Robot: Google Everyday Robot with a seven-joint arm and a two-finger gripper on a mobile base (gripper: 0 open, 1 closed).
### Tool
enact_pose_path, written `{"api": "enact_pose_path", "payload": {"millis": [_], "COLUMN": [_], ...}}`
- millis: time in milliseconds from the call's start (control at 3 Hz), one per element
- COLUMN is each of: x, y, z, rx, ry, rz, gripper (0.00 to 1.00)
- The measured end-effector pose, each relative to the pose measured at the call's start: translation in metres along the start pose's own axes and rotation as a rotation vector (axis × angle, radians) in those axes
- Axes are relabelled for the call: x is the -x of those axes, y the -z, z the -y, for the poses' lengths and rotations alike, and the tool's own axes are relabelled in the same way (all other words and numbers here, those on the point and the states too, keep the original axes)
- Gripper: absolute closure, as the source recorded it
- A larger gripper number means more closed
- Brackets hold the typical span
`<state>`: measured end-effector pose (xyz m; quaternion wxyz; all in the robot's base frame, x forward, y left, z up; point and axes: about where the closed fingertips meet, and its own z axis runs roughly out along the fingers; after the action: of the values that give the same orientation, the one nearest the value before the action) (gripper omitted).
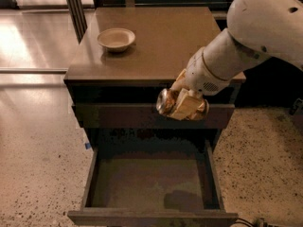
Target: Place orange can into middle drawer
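Note:
My gripper (184, 104) is shut on the orange can (166, 101), a shiny golden-orange can lying sideways with its silvery end facing left. It hangs in front of the cabinet's top drawer front, above the open middle drawer (151, 178). The drawer is pulled out, wide and shallow, with a plain dark floor and nothing in it. The can's shadow falls on the drawer floor at the right. My white arm reaches in from the upper right.
A pale round bowl (116, 38) stands on the cabinet top (180, 41) at the back left. The shut top drawer front (113, 115) is behind the can. Speckled floor lies on both sides of the cabinet.

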<state>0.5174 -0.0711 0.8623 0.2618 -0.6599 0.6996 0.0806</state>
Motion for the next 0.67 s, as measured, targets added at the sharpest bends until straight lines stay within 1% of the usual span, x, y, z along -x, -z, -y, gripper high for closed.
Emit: {"api": "enact_pose_path", "payload": {"millis": [333, 667], "x": [-0.002, 0.001], "y": [-0.012, -0.011], "z": [-0.004, -0.015], "rx": [0.006, 0.007], "ry": [-0.015, -0.014], "rz": [0.012, 0.011], "gripper": [1.0, 1.0]}}
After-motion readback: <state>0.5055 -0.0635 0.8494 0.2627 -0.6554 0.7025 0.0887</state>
